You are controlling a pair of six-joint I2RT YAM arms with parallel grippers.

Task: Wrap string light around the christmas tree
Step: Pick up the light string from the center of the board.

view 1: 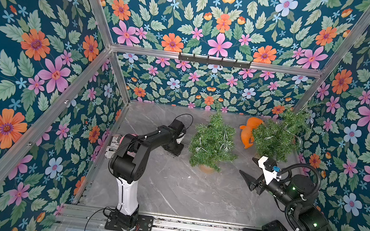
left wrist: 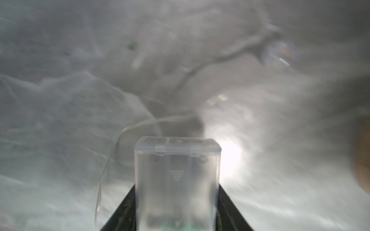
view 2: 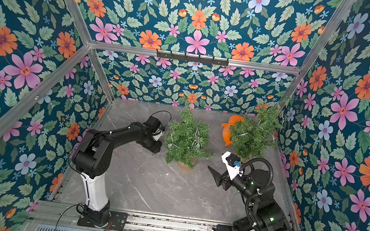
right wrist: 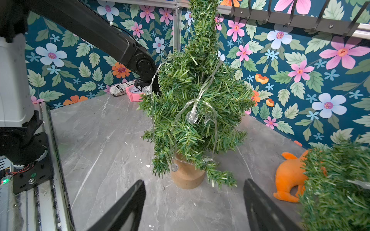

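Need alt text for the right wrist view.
A small christmas tree on a wooden base stands on the grey table, a string light with clear bulbs draped over it. The right gripper is open in front, empty.

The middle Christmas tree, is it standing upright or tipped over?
Upright: the tree stands on its wooden base, flat on the table, top rising straight above it.
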